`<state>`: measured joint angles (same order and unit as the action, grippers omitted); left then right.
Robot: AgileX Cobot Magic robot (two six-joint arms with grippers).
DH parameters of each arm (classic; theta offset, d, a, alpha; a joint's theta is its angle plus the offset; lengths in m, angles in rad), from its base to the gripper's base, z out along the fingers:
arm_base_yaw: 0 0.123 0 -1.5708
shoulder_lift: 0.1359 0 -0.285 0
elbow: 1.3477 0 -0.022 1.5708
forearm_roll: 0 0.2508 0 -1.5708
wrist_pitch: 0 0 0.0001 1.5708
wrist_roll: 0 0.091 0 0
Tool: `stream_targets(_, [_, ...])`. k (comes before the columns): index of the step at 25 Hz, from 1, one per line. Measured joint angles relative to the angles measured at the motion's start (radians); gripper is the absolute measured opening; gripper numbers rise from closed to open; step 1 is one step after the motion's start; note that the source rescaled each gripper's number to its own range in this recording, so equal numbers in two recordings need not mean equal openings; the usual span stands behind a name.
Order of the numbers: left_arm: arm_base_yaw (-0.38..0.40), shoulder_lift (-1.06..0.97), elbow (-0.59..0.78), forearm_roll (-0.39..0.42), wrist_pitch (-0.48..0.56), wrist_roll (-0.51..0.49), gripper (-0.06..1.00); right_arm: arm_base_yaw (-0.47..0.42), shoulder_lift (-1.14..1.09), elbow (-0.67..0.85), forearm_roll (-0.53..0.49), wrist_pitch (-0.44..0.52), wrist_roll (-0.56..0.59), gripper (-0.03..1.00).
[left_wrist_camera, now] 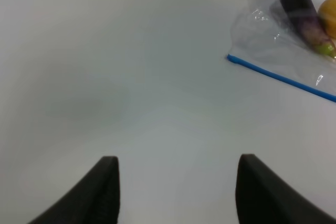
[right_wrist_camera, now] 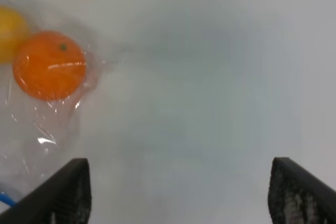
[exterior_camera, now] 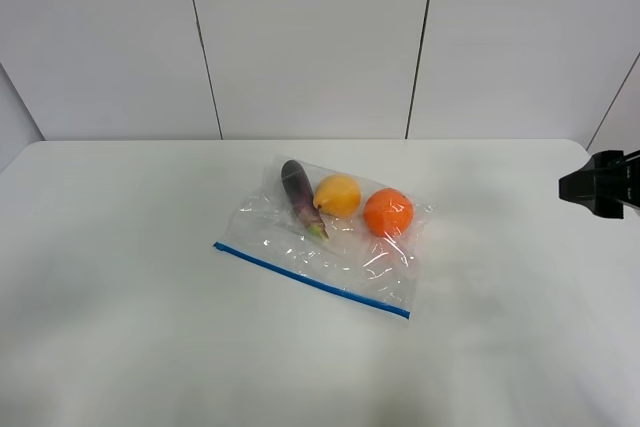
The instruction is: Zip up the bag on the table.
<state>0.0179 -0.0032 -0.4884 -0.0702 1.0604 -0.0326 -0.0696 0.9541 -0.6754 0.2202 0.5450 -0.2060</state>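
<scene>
The clear plastic bag lies flat in the middle of the white table. Its blue zipper strip runs along the near edge. Inside are a purple eggplant, a yellow fruit and an orange. My left gripper is open and empty above bare table, with the bag's zipper corner ahead of it. My right gripper is wide open and empty, with the orange ahead and to one side. Only a black part of the right arm shows at the right edge of the high view.
A pale panelled wall stands behind the table's far edge. The table's rounded far corners show in the high view. The left arm is out of the high view.
</scene>
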Motion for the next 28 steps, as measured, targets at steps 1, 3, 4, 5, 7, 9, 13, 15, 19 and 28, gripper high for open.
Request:
stream_targets(1, [0.0,0.0,0.0,0.0,0.0,0.0,0.71,0.0,-0.015,0.0,-0.007,0.001,0.008,1.0])
stream_targets(3, [0.0,0.0,0.0,0.0,0.0,0.0,0.71,0.0,-0.053,0.001,-0.02,0.017,0.02,1.0])
stream_targets(4, [0.0,0.0,0.0,0.0,0.0,0.0,0.71,0.0,-0.068,0.005,-0.025,0.024,0.026,1.0])
stream_targets(5, [0.0,0.0,0.0,0.0,0.0,0.0,0.71,0.0,-0.087,0.012,-0.032,0.03,0.029,1.0])
stream_targets(7, [0.0,0.0,0.0,0.0,0.0,0.0,0.71,0.0,-0.129,0.03,-0.05,0.045,0.038,1.0])
stream_targets(9, [0.0,0.0,0.0,0.0,0.0,0.0,0.71,0.0,-0.173,0.053,-0.074,0.056,0.056,1.0])
stream_targets(13, [0.0,0.0,0.0,0.0,0.0,0.0,0.71,0.0,-0.271,0.078,-0.116,0.107,0.1,1.0])
stream_targets(15, [0.0,0.0,0.0,0.0,0.0,0.0,0.71,0.0,-0.318,0.079,-0.13,0.142,0.118,1.0])
stream_targets(19, [0.0,0.0,0.0,0.0,0.0,0.0,0.71,0.0,-0.408,0.08,-0.157,0.215,0.139,1.0])
stream_targets(28, [0.0,0.0,0.0,0.0,0.0,0.0,0.71,0.0,-0.556,0.081,-0.22,0.363,0.206,1.0])
